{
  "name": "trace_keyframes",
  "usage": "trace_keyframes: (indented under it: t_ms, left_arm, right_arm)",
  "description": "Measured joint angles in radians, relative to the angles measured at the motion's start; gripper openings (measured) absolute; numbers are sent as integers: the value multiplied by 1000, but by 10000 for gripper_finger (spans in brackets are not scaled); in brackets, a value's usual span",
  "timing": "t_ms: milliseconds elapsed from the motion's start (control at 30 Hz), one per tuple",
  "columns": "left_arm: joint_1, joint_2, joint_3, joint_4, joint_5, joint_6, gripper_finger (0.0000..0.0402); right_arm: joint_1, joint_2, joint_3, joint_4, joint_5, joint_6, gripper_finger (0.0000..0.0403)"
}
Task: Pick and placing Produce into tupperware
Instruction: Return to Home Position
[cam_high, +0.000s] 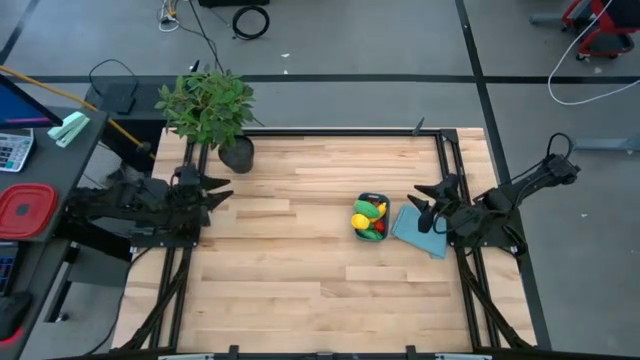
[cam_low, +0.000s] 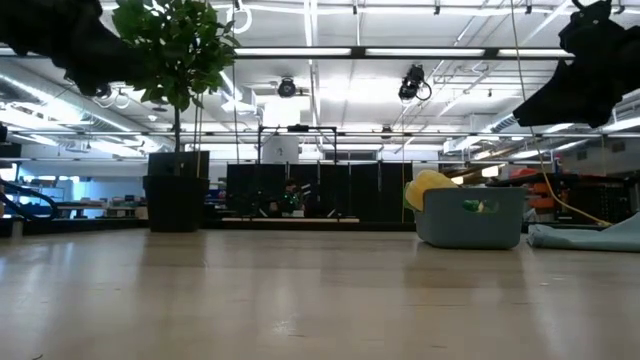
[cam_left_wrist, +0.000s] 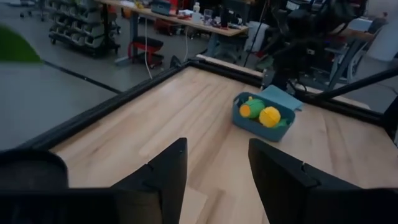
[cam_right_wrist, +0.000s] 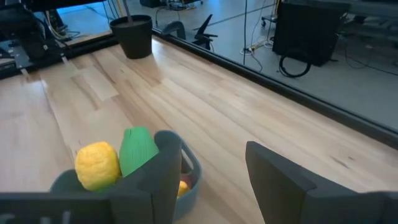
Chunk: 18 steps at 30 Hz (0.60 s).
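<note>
The dark-blue tupperware (cam_high: 371, 217) stands on the table right of centre, filled with produce (cam_high: 366, 219): yellow, green and red pieces. In the low view the tub (cam_low: 471, 217) shows a yellow piece (cam_low: 430, 187) above its rim. The left wrist view shows the tub (cam_left_wrist: 263, 118) far ahead with yellow and green pieces. My left gripper (cam_high: 222, 189) is open at the table's left side, above the wood. My right gripper (cam_high: 422, 198) is open just right of the tub, and its wrist view shows the yellow piece (cam_right_wrist: 97, 164) and a green piece (cam_right_wrist: 138, 151) beside one finger.
A flat light-blue piece (cam_high: 421, 230) lies on the table right of the tub, under my right gripper. A potted leafy plant (cam_high: 213, 108) stands at the far left corner. A red container (cam_high: 25, 210) sits off the table to the left. Bare wood spans the middle and near side.
</note>
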Motion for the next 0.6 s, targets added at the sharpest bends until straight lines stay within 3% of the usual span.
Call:
trace_keyframes:
  t_ms: [300,500,600]
  left_arm:
    - [0,1,-196,259,0,43,181]
    - [8,0,-187,308,0,73,177]
    - [8,0,-182,307,-1,78,181]
  right_arm:
    - [0,0,0,25,-15,-62,189]
    - [0,0,0,128,-106,-221,189]
    - [0,0,-3,253,-220,-343,189]
